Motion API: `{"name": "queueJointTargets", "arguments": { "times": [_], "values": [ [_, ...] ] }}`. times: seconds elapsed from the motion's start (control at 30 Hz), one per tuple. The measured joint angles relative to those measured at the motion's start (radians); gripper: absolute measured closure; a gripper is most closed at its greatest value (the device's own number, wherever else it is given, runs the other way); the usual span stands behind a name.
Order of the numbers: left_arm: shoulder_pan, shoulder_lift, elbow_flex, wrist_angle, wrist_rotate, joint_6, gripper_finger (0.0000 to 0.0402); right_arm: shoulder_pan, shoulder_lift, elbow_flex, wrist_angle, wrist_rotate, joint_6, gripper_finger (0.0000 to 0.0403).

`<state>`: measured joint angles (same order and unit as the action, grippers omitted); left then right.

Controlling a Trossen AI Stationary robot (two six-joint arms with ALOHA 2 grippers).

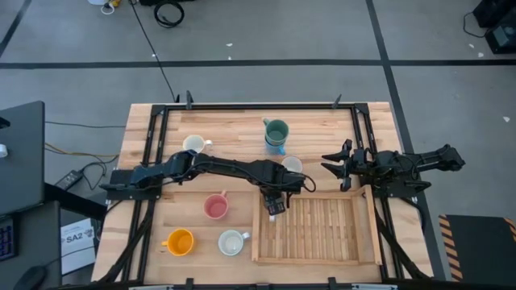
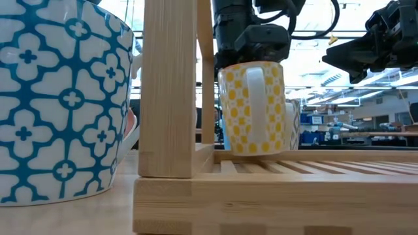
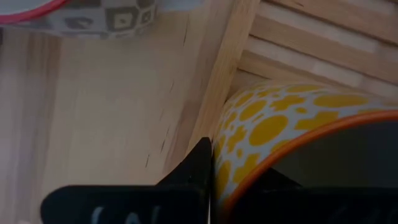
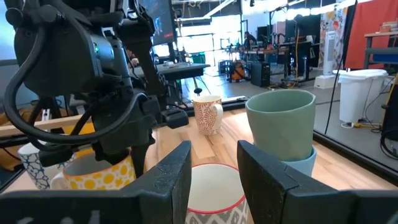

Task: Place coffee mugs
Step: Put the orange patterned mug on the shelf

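Held mug: I see a yellow-and-white dotted mug (image 2: 253,108) with an orange rim and a white handle.
Position: it sits at the wooden rack's (image 1: 322,234) near-left corner, by the corner post.
Left gripper (image 1: 275,206): I have it clenched on the mug's rim.
Right gripper (image 1: 337,163): jaws apart, empty, beside the rack.

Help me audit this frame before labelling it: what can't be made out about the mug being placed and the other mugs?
- Yellow-patterned mug: in the high view the left hand covers it.
- Its base: in the low view the wooden tray rim hides whether it touches the slats.
- Blue-patterned mug: cut off by the low view's edge.
- Stacked green mug: the mug beneath is mostly hidden from above.
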<state>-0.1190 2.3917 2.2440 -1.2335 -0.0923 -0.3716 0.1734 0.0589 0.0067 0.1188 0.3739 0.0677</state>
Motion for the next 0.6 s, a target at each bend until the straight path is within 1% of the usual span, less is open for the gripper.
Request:
{"name": "queueJointTargets", "arguments": {
  "times": [0.13, 0.6],
  "values": [
    [-0.003, 0.0, 0.0, -0.023, -0.002, 0.0, 0.0366, 0.0, 0.0, 0.0, 0.0, 0.0, 0.0, 0.0267],
    [-0.002, 0.0, 0.0, -0.013, 0.01, 0.0, 0.0362, 0.0, 0.0, 0.0, 0.0, 0.0, 0.0, 0.0267]
  ]
}}
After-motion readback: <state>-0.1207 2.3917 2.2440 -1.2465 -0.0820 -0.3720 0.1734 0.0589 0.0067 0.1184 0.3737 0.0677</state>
